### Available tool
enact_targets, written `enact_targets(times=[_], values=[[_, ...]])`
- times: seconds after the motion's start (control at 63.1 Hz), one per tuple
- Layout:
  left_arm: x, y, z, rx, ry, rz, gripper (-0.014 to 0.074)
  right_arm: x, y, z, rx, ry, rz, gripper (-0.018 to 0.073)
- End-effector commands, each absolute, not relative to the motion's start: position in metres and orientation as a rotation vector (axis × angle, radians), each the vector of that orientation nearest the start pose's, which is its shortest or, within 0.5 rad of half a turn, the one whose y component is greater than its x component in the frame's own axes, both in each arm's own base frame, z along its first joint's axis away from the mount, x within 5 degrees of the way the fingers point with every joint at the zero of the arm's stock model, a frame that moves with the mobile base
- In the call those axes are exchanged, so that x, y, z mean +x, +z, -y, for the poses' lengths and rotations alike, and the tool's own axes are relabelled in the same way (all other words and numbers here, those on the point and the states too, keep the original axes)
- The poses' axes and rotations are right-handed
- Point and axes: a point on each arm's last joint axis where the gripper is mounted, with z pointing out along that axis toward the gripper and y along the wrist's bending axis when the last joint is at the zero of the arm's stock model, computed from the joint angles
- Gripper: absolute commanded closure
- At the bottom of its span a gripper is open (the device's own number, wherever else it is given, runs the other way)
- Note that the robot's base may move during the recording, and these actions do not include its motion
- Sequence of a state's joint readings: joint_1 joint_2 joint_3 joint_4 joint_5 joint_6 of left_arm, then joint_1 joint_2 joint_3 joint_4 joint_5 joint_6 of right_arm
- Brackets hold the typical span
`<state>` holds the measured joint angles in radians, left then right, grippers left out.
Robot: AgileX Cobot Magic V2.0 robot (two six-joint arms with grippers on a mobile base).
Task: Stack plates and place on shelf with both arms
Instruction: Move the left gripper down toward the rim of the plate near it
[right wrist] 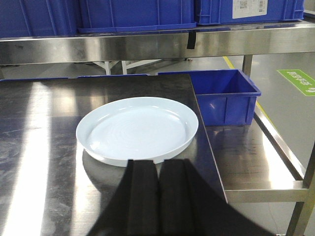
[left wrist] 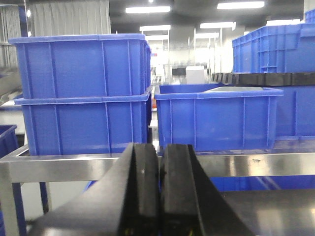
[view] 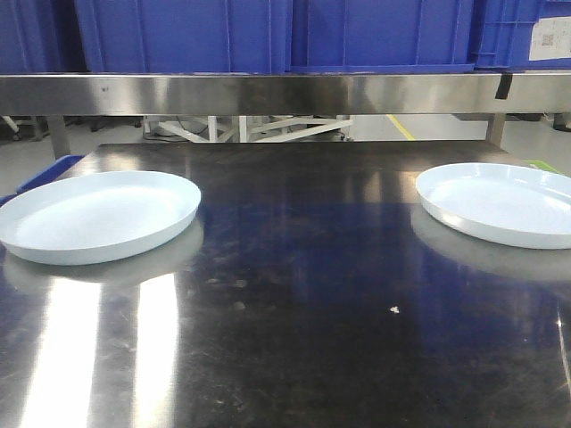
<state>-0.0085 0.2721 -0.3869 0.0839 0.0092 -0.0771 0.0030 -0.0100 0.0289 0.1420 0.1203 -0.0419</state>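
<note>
The left plate (view: pixel 96 214) lies flat on the left side of the dark steel tabletop (view: pixel 303 294). The left gripper (left wrist: pixel 159 152), jaws pressed together on nothing, faces the shelf (left wrist: pixel 246 164) and its blue crates (left wrist: pixel 83 93); how near it is to that plate I cannot tell. Well apart to the right, the right plate (right wrist: pixel 138 129) sits by the table's edge, just ahead of the right gripper (right wrist: pixel 158 167), which is likewise closed and empty.

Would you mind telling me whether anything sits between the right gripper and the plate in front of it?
Nothing visible does. In the right wrist view, the right gripper, shut, points at the plate lying just ahead of it, near the table's right edge. Only a strip of bare steel tabletop separates them.
</note>
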Motion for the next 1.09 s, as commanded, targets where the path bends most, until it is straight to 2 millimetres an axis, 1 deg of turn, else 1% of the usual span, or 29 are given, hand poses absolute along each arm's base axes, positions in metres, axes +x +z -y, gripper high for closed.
enact_targets(times=[0.0, 0.016, 0.063, 0.206, 0.269, 0.317, 0.523, 0.65, 0.745, 0.824, 0.903, 1.062, 1.078], values=[[0.087, 0.363, 0.000, -0.002, -0.010, -1.414, 0.0507, 0.054, 0.208, 0.000, 0.066, 0.073, -1.495, 0.0503], [0.090, 0.369, 0.000, -0.007, -0.014, -1.424, 0.0507, 0.054, 0.208, 0.000, 0.066, 0.073, -1.495, 0.0503], [0.103, 0.378, 0.000, -0.024, -0.029, -1.503, 0.0507, 0.054, 0.208, 0.000, 0.066, 0.073, -1.495, 0.0503], [0.148, 0.394, 0.001, -0.059, -0.065, -1.697, 0.0504, 0.054, 0.208, 0.000, 0.066, 0.073, -1.495, 0.0503], [0.171, 0.396, 0.002, -0.068, -0.077, -1.777, 0.0492, 0.054, 0.208, 0.000, 0.066, 0.073, -1.495, 0.0503], [0.184, 0.401, 0.004, -0.072, -0.093, -1.813, 0.0474, 0.054, 0.208, 0.000, 0.066, 0.073, -1.495, 0.0503], [0.241, 0.398, 0.022, -0.020, -0.149, -2.006, 0.0367, 0.054, 0.208, 0.000, 0.066, 0.073, -1.495, 0.0503], [0.269, 0.385, 0.031, 0.007, -0.158, -2.114, 0.0244, 0.054, 0.208, 0.000, 0.066, 0.073, -1.495, 0.0503], [0.290, 0.368, 0.034, 0.007, -0.156, -2.201, 0.0148, 0.054, 0.208, 0.000, 0.066, 0.073, -1.495, 0.0503], [0.301, 0.353, 0.035, 0.004, -0.151, -2.261, 0.0097, 0.054, 0.208, 0.000, 0.066, 0.073, -1.495, 0.0503], [0.314, 0.334, 0.037, -0.001, -0.152, -2.328, 0.0076, 0.054, 0.208, 0.000, 0.066, 0.073, -1.495, 0.0503], [0.332, 0.300, 0.040, -0.019, -0.166, -2.445, 0.0076, 0.054, 0.208, 0.000, 0.066, 0.073, -1.495, 0.0503], [0.335, 0.294, 0.040, -0.019, -0.164, -2.465, 0.0076, 0.054, 0.208, 0.000, 0.066, 0.073, -1.495, 0.0503]])
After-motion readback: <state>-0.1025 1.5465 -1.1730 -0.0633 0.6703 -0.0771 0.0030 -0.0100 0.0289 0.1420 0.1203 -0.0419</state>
